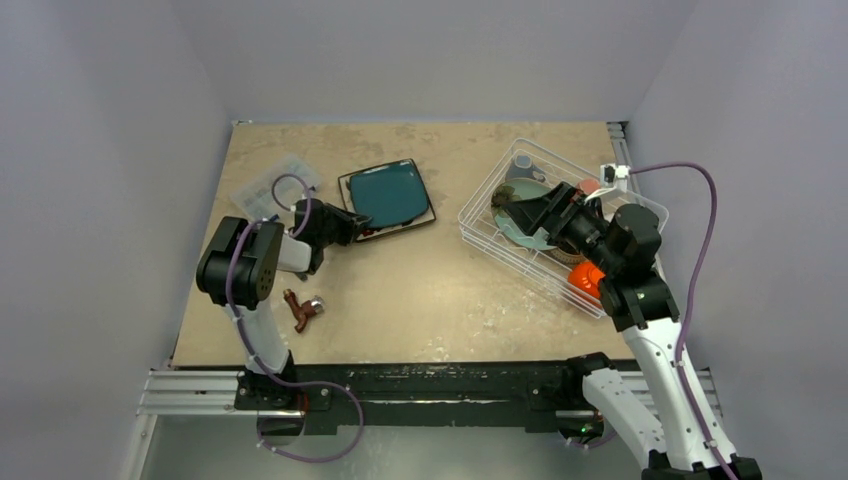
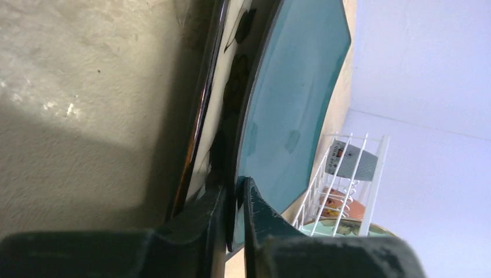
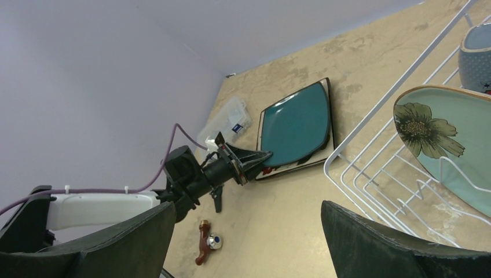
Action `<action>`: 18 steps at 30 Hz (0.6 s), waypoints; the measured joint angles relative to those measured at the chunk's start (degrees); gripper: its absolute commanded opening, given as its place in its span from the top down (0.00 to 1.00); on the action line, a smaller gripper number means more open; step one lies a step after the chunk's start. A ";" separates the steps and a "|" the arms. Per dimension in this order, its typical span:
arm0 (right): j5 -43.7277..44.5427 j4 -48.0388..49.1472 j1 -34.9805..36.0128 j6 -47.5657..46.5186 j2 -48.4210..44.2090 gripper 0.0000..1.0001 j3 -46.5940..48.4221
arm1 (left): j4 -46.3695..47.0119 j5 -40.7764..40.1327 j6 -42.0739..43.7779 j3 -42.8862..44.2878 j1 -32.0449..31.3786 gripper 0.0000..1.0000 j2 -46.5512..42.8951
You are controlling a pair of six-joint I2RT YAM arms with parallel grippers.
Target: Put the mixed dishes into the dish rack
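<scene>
A teal plate (image 1: 392, 193) lies on the square dark-rimmed flower-patterned plate (image 1: 400, 229) at the table's back middle. My left gripper (image 1: 345, 222) is shut on the teal plate's left edge; in the left wrist view the fingers (image 2: 234, 185) pinch its rim, with the teal face (image 2: 295, 87) above the patterned plate (image 2: 223, 75). The white wire dish rack (image 1: 490, 180) stands at the right. It holds a pale flowered plate (image 3: 457, 156), a pale blue mug (image 1: 522, 163) and an orange bowl (image 1: 588, 280). My right gripper (image 1: 518, 212) hangs open and empty over the rack (image 3: 347, 139).
A clear plastic compartment box (image 1: 270, 185) sits left of the stacked plates, behind my left arm. A brown tap with a chrome knob (image 1: 303, 310) lies near the front left. Grey walls close in the table on three sides.
</scene>
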 measured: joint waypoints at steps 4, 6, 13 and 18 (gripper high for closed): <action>0.28 -0.11 0.00 -0.02 -0.15 0.02 0.00 | 3.69 0.31 -1.33 -1.68 0.09 1.00 0.17; 0.44 -0.33 0.04 -0.02 -0.42 0.02 0.00 | 4.52 0.28 -1.62 -2.03 0.17 1.00 -0.33; 1.55 -0.50 0.09 -0.50 -0.74 0.02 0.00 | 5.22 1.31 -5.31 -2.58 0.39 1.00 -0.87; 1.73 -0.55 0.11 -0.70 -0.57 0.02 0.00 | 5.31 2.82 -7.50 -4.15 0.59 1.00 -3.06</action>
